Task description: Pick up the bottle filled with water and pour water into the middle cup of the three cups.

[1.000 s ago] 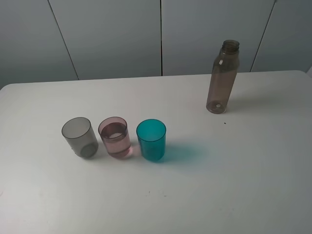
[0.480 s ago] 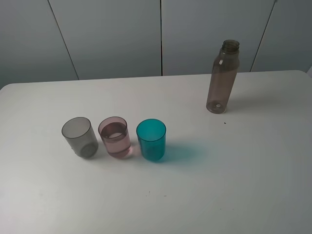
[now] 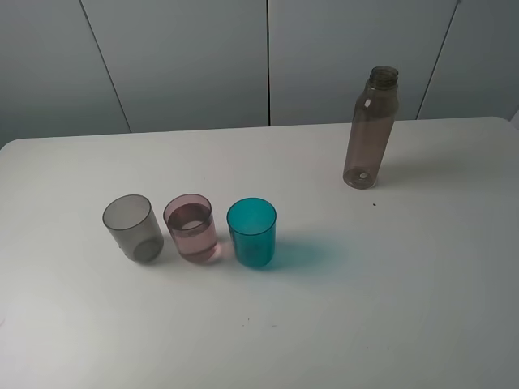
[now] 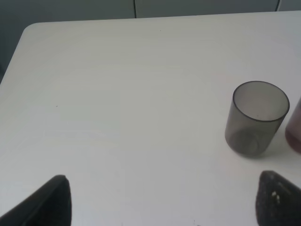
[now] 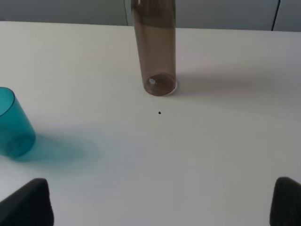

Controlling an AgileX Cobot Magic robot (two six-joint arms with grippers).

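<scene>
Exterior high view: the bottle (image 3: 371,130) stood at two o'clock from the middle cup (image 3: 191,228); both grippers' jaws gaped, released.

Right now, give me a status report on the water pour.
Both grippers open, holding nothing. Tall smoky brown plastic bottle upright, far right. Pale pink plastic tumbler holds water, between its neighbours. Nothing in the way.

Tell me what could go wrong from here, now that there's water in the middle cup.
1. The pink middle cup stands close between the grey cup and the teal cup; any further reach there could knock a neighbour.
2. The bottle is tall, narrow and uncapped, so a bump could tip it.
3. Both hands, left hand and right hand, hang wide open low over the table; a sweep could catch a cup.
</scene>
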